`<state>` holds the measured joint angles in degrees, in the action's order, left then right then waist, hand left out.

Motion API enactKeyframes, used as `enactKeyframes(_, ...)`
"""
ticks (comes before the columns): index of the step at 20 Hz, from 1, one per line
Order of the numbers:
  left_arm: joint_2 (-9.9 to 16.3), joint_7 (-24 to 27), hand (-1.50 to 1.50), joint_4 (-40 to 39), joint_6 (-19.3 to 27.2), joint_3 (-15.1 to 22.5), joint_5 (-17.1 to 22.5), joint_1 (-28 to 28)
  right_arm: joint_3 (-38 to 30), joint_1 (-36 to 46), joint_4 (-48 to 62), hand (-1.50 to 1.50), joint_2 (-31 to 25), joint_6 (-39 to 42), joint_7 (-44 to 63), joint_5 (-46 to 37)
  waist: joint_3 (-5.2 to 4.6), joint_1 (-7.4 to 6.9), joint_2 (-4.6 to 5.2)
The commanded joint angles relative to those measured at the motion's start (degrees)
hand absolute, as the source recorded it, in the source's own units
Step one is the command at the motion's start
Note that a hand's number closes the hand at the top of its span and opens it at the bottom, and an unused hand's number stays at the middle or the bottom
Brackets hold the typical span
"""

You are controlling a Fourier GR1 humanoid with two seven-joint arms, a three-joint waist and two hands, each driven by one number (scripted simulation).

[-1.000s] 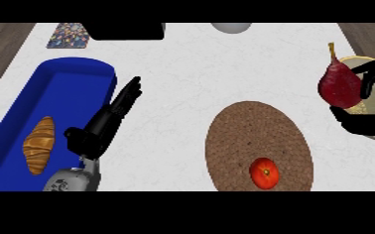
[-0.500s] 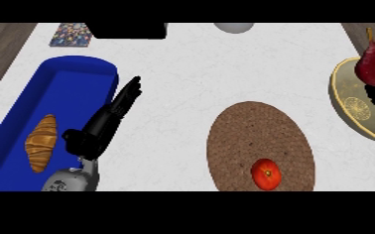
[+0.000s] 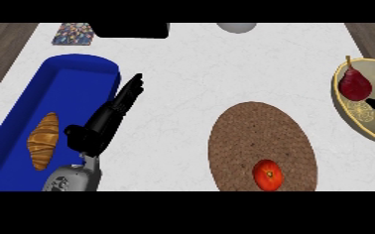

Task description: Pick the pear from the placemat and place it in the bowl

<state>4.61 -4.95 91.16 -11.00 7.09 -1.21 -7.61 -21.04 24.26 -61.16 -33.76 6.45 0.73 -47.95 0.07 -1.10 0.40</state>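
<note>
The dark red pear (image 3: 355,84) lies inside the yellow bowl (image 3: 345,110) at the right edge of the head view, its stem pointing up and left. Only a small black bit of my right hand (image 3: 372,102) shows at the right edge, just below the pear and apart from it. The round brown placemat (image 3: 253,134) lies at lower centre right with a red tomato (image 3: 268,174) on its near part. My left hand (image 3: 110,119) rests open at the left, fingers straight and pointing up and right, holding nothing.
A long blue tray (image 3: 73,69) at the left holds a croissant (image 3: 43,140). At the counter's back stand a patterned pad (image 3: 75,33), a black object (image 3: 132,29) and a grey round thing (image 3: 236,27). Wooden floor shows past both side edges.
One second ago my right hand held the pear over the bowl. Now the pear lies in the bowl and the hand has drawn back to the right edge. The left hand has not moved.
</note>
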Motion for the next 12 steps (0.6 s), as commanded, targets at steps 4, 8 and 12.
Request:
enactKeyframes(4,-0.79,1.95,0.00,-1.85,-0.04,0.01,-0.40,0.84,-3.30,7.17,17.36,-1.50,-3.06,0.59,-14.79,5.67,0.00,0.17,-0.09)
enactKeyframes(8,-0.18,-1.41,0.00,2.34,-0.63,-0.02,0.37,2.20,-6.13,9.27,21.55,-1.50,-3.36,-4.32,-17.91,7.58,-0.01,0.25,-0.25)
enactKeyframes(12,-1.52,-0.51,0.00,1.67,0.52,1.15,-1.02,1.32,-12.81,12.80,23.39,-1.50,-4.60,-7.50,-16.62,12.72,0.04,0.14,-0.18)
